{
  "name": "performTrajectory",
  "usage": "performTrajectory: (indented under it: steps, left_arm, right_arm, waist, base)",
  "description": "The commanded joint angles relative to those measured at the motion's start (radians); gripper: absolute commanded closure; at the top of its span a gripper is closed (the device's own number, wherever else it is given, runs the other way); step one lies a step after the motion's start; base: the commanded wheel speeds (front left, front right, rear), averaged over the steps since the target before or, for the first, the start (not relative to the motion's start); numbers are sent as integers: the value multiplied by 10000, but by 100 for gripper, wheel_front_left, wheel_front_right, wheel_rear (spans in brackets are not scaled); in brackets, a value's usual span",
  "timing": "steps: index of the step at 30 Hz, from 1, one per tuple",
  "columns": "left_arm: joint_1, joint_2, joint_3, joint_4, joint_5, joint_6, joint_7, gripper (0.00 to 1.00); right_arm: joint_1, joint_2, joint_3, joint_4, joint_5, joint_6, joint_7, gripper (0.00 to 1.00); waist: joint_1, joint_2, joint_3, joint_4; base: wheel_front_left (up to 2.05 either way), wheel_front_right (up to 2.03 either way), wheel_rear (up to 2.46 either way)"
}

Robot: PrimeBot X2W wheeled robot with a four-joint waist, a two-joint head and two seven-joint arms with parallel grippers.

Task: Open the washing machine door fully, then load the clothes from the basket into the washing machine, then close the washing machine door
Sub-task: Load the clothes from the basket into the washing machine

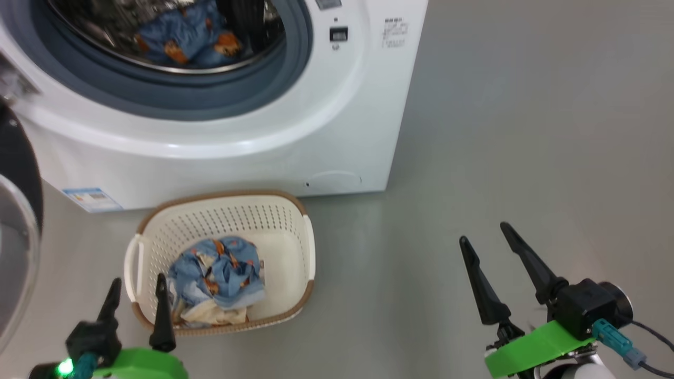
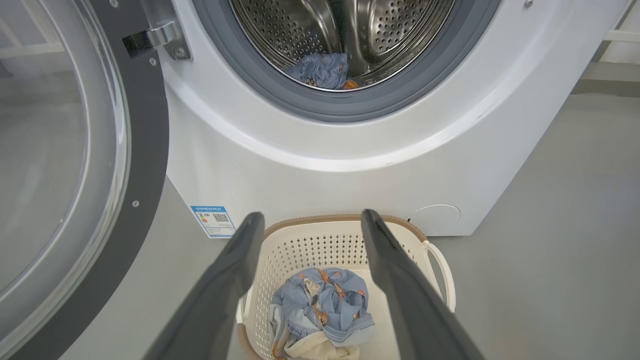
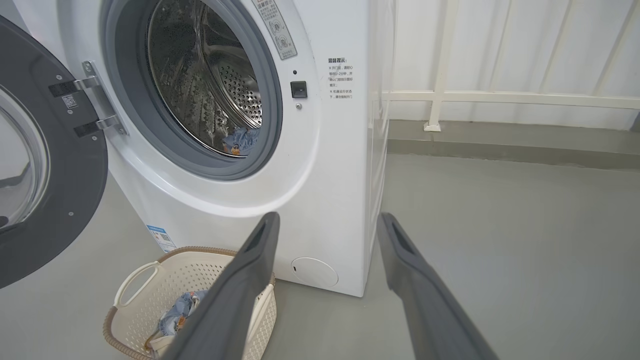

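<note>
The big white washing machine [image 1: 326, 121] is standing upper left in the head view, its round glossy black door [image 1: 23, 163] swung open at the left edge, a light blue printed piece [image 1: 184, 37] lying in its steel drum [image 2: 400, 35]. Just below, the small cream-white perforated plastic basket [image 1: 237, 218] is holding light blue and cream-white clothes [image 1: 218, 276]. The left end effector [image 1: 138, 280] is hovering wide and empty at the basket's lower left corner, the right end effector [image 1: 484, 232] likewise at lower right

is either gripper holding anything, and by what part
Nothing is held: the left gripper is open by the basket, the right gripper open over the floor.
</note>
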Motion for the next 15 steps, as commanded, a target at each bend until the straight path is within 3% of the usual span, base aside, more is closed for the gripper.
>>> performTrajectory:
  steps: [1, 15]
  left_arm:
    - [-583, 100, 301, 172, -123, -206, -53, 0]
    - [-4144, -774, -272, 5248, -429, -1840, 370, 0]
  right_arm:
    - [-363, -12, 314, -287, -67, 16, -116, 0]
    - [-1608, -12, 595, -411, 57, 16, -546, 0]
  waist:
    - [0, 0, 756, -192]
    - [0, 0, 3382, -740]
  base:
    - [0, 0, 0]
    - [0, 0, 0]
